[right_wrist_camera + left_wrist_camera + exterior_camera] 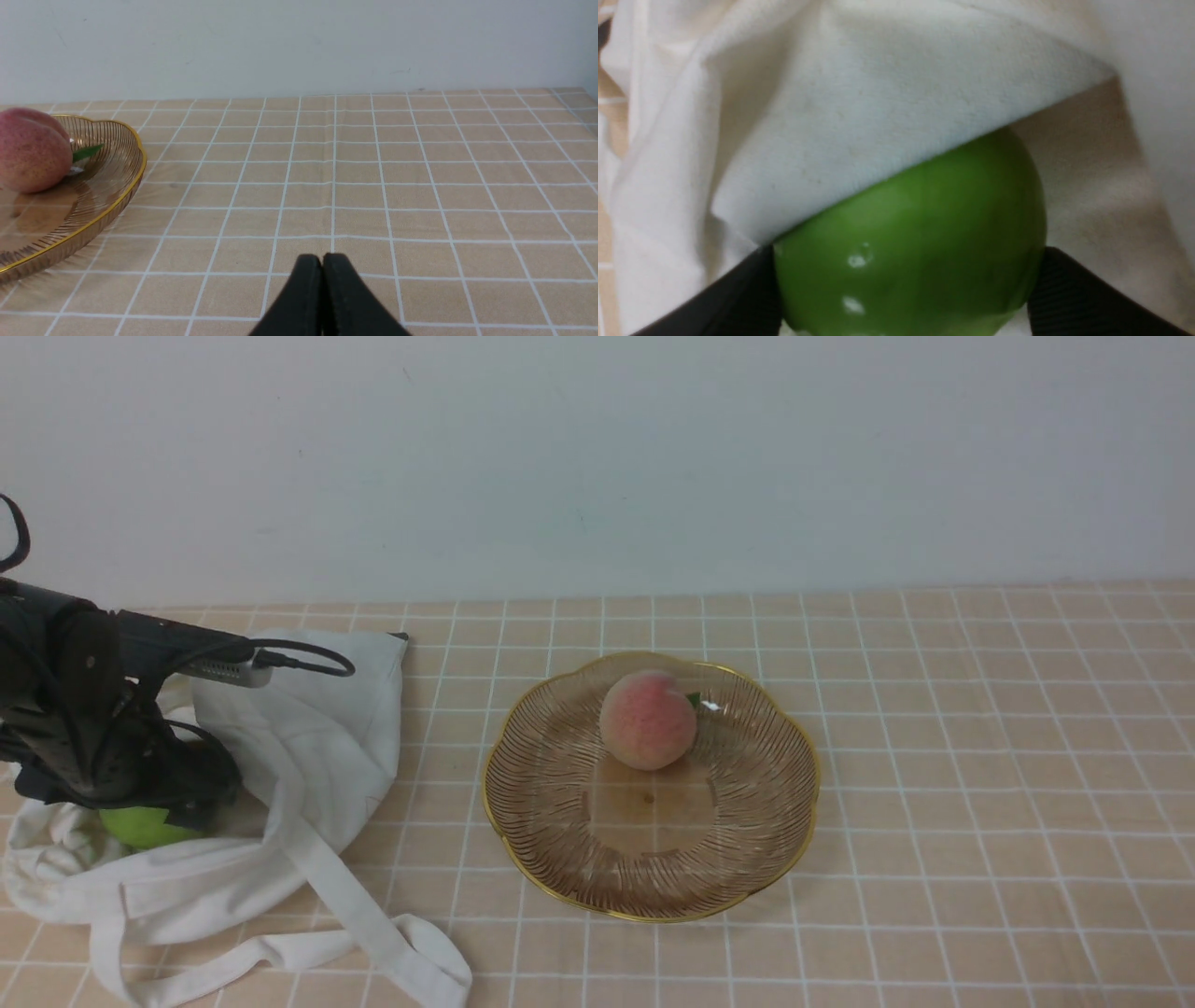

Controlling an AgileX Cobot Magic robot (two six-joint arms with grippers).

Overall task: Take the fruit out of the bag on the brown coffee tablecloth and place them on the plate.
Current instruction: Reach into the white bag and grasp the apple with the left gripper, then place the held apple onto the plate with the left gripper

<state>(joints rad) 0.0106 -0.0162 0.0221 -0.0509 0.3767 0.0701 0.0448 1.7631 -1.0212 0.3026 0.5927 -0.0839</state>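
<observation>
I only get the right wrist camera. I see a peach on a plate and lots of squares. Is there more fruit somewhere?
Observer: Yes, a green apple sits in the mouth of the white bag, which lies to the robot's left of the plate.
Child: Is a hand grabbing it?
Observer: The left hand is reaching into the bag, with its fingers against both sides of the apple.
</observation>
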